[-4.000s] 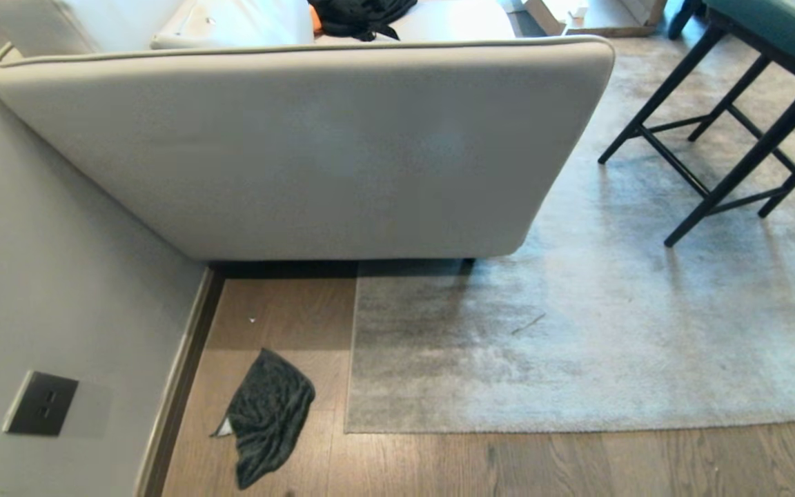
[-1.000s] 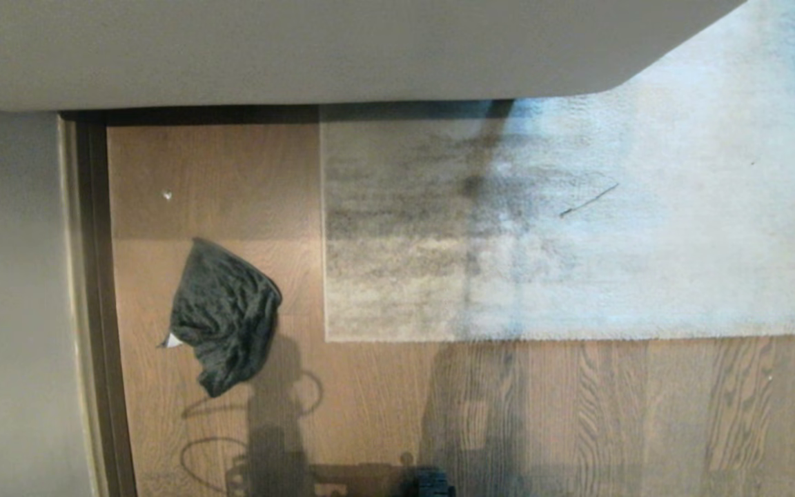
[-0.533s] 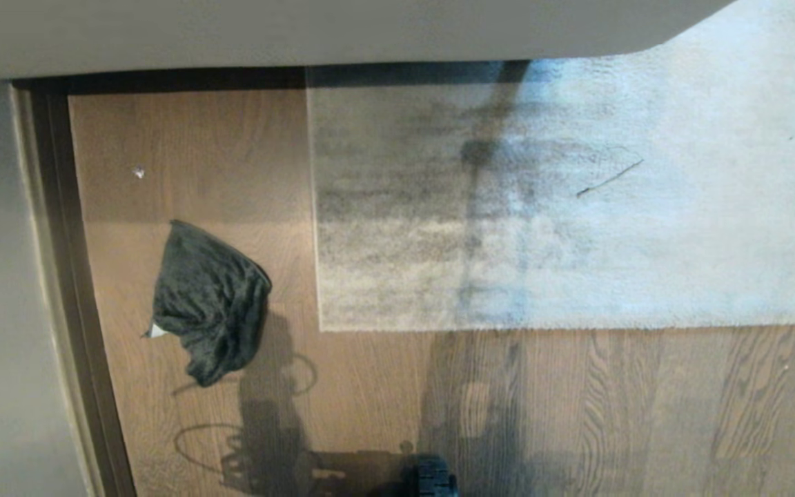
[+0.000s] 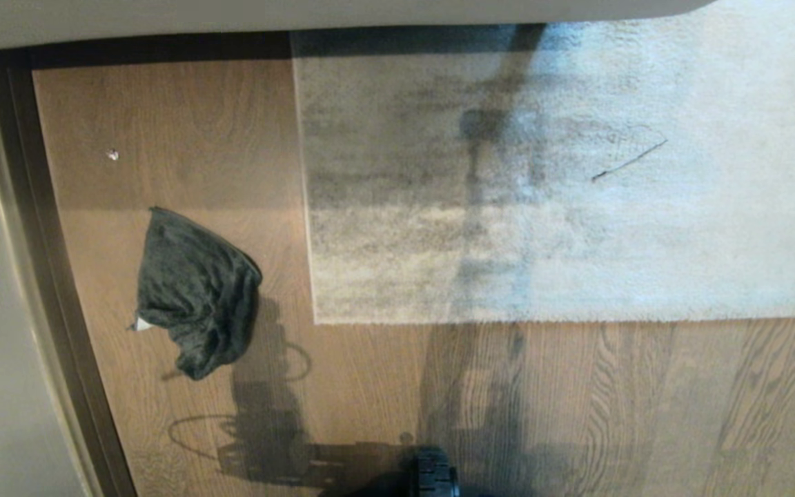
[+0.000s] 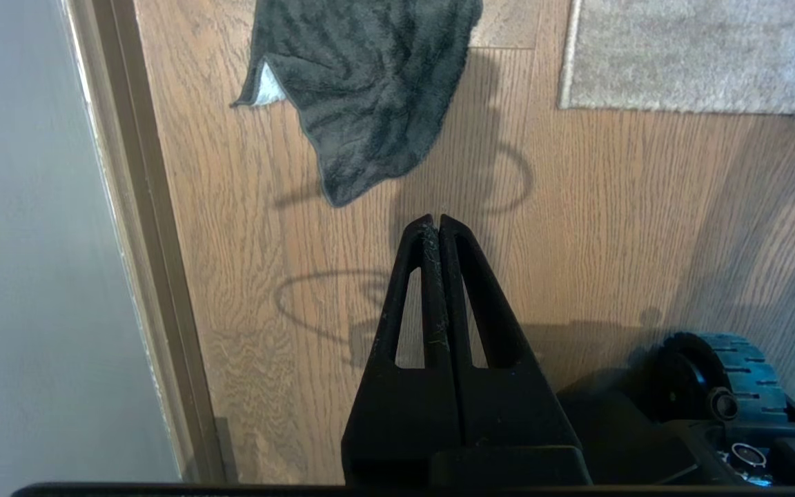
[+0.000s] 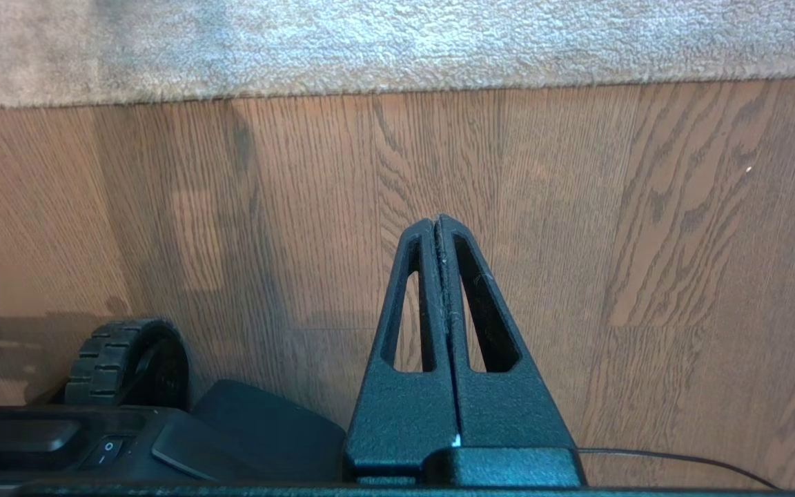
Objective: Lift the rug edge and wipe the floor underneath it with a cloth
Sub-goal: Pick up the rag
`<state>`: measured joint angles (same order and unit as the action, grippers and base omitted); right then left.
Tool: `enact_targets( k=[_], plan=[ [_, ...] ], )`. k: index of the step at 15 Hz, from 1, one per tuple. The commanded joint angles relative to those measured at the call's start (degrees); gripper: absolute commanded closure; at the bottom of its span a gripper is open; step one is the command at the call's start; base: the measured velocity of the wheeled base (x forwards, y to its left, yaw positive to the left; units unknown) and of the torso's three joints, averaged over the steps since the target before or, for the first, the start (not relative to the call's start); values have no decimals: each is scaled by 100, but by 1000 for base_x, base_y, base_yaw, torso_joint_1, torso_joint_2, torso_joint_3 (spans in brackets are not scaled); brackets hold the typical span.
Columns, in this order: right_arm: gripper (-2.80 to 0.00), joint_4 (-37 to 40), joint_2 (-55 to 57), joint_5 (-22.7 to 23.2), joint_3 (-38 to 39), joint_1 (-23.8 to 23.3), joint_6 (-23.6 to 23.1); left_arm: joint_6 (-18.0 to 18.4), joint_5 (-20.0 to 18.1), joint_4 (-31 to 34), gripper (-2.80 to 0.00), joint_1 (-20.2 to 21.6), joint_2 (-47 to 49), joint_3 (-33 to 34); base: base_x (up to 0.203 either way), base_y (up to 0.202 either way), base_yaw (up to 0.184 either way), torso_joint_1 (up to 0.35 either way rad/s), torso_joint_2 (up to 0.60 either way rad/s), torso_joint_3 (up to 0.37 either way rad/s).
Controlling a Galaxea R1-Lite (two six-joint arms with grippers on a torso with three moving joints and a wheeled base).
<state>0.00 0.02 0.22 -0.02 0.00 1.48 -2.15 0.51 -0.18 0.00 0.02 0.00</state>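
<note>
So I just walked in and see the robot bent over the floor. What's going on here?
Nothing is being handled yet. The small dark grey fluffy cloth lies crumpled on the light brown wood-plank floor, beside the flat corner of the grey-beige rug. The left gripper and right gripper are both shut, empty, hanging above the floor.

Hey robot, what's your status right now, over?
Left tool and right tool shut, empty, above bare floor. Cloth crumpled near the wall, untouched. Rug edge lying flat. Nothing in the way.
</note>
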Motion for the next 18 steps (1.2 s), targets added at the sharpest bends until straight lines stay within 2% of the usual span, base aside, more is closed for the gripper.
enact_targets(
  k=[1, 18],
  plan=[
    [0, 0, -2, 4, 2, 0, 2, -5, 2, 1, 0, 0, -2, 0, 0, 0, 0, 0, 0, 0],
    [0, 0, -2, 4, 2, 0, 2, 12, 2, 1, 0, 0, -2, 0, 0, 0, 0, 0, 0, 0]
  ],
)
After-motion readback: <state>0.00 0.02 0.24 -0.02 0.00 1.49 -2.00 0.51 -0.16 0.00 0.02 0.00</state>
